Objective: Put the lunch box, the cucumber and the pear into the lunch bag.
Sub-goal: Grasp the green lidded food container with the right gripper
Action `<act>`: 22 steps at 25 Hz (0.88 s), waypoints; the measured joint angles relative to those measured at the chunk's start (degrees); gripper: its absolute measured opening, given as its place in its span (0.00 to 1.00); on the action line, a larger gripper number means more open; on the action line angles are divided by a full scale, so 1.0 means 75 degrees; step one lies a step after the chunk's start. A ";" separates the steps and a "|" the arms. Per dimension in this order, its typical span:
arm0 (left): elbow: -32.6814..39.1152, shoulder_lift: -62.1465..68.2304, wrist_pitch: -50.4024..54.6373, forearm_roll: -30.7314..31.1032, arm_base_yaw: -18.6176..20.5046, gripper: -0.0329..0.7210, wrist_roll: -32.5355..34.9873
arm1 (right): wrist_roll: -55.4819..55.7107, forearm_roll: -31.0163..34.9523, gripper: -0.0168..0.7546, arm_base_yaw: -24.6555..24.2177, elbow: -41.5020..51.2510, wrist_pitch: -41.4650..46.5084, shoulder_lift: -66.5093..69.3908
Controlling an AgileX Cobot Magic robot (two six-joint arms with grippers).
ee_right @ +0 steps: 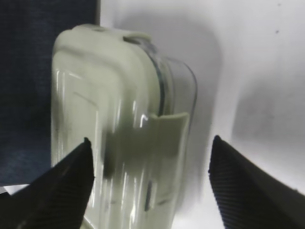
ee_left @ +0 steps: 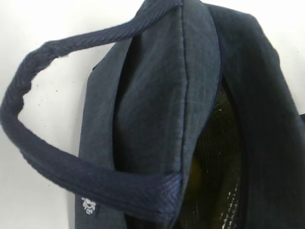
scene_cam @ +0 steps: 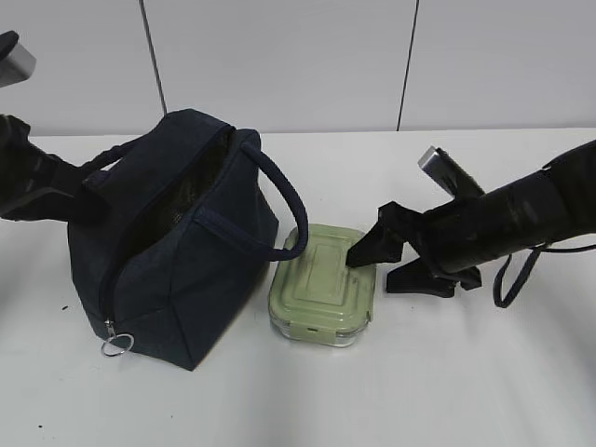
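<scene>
The lunch box [scene_cam: 322,284] sits flat on the white table [scene_cam: 466,372], its pale sage-green ridged lid facing up and the clear glass body showing along its near edge. It lies just beside the lunch bag [scene_cam: 177,270], on the bag's right side in the exterior view, with one of the bag's thick loop handles [scene_cam: 284,200] arching over toward the box's left edge.

The right gripper [scene_cam: 402,263] is spread wide at the far right end of the lunch box. One finger [scene_cam: 371,250] lies over the lid's right end, and the other [scene_cam: 424,277] stands off the box on the table side. In the right wrist view the two dark fingertips [ee_right: 71,179] frame the lid's end clip [ee_right: 169,138] with clear gaps on both sides, so nothing is gripped.

The lunch bag stands upright with its top unzipped and gaping; the metal ring pull [scene_cam: 115,347] hangs at the bottom of the zipper line on the near left corner. From the left wrist view the dark lining inside the mouth [ee_left: 217,162] is visible, with something yellowish-green deep within that is too dim to name. A small white emblem [ee_left: 88,205] marks the fabric below the handle [ee_left: 28,95].

The left arm [scene_cam: 37,182] reaches in against the bag's far left side; its fingers are hidden by the bag, so I cannot tell whether they are spread or closed.
</scene>
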 joint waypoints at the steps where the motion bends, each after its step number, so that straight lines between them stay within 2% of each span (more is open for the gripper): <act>1: 0.0000 0.0000 0.0000 0.0000 0.0000 0.02 0.0000 | -0.0242 0.0291 0.78 0.0000 0.0000 0.0112 0.0167; 5: 0.0000 0.0000 0.0000 0.0000 0.0000 0.02 0.0000 | -0.0859 0.1250 0.78 0.0000 0.0000 0.0562 0.0555; 8: 0.0000 0.0000 0.0000 0.0000 0.0000 0.02 0.0000 | -0.1008 0.1508 0.77 0.0000 0.0000 0.0662 0.0768; 10: 0.0000 0.0000 0.0000 0.0000 0.0000 0.02 0.0000 | -0.1045 0.1567 0.66 0.0000 0.0000 0.0755 0.0787; 11: 0.0000 0.0000 0.0000 0.0000 0.0000 0.02 0.0000 | -0.1065 0.1628 0.56 0.0000 0.0000 0.0848 0.0787; 13: 0.0000 0.0000 -0.0007 0.0000 0.0000 0.02 0.0000 | -0.1110 0.1657 0.47 0.0000 0.0000 0.0851 0.0787; 18: 0.0000 0.0000 -0.0014 0.0000 0.0000 0.02 0.0000 | -0.1161 0.1593 0.46 -0.0041 0.0000 0.0795 0.0716; 22: 0.0000 0.0000 -0.0014 0.0008 0.0000 0.02 0.0000 | -0.1141 0.0783 0.46 -0.0411 0.0032 0.0527 0.0180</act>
